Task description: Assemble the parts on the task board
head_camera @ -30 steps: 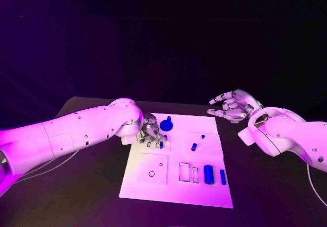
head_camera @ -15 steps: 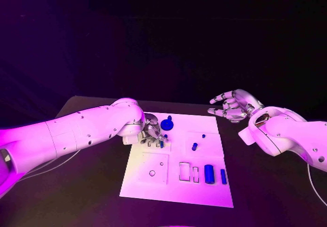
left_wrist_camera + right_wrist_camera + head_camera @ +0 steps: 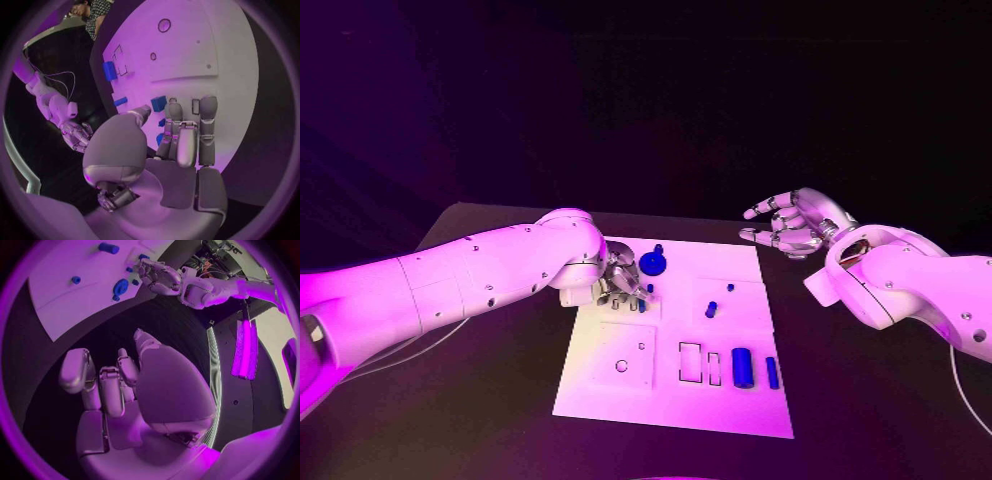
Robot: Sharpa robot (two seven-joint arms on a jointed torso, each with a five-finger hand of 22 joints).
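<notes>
Firstly, landmark: we place everything against the task board (image 3: 733,405), the white plate on the black table.
Left hand: our left hand (image 3: 620,278) is down over the board's far-left part. One finger is folded back towards the palm, the others reach towards the board face, and the thumb is set apart from them.
Left hand's hold: we cannot tell whether it has a part. Bits of blue show between thumb and fingers, but no clear grip on them.
Nearest part: a small blue part (image 3: 159,103) sits on the board just beyond those fingertips, towards the board's middle.
Its axis: it looks squat in the left wrist view, so we cannot give its long axis or which way it points.
Right hand: our right hand (image 3: 790,226) hangs off the board's far-right corner, above the table. Its fingers are loosely curled and apart, with nothing in them.
Nearer hand: we judge the left hand far the nearer to that small part, so the next move should be its own.
Round part: a round blue part (image 3: 653,264) stands near the board's far edge, just beside the left hand on the side towards the board's middle.
Short peg: a short blue peg (image 3: 711,310) lies near the board's centre, apart from both hands.
Blue block: a blue block (image 3: 741,367) lies by the board's near-right part, its long axis running from near edge to far edge.
Slots: the empty slots (image 3: 691,362) lie just beside that block on its left and run the same way.
</notes>
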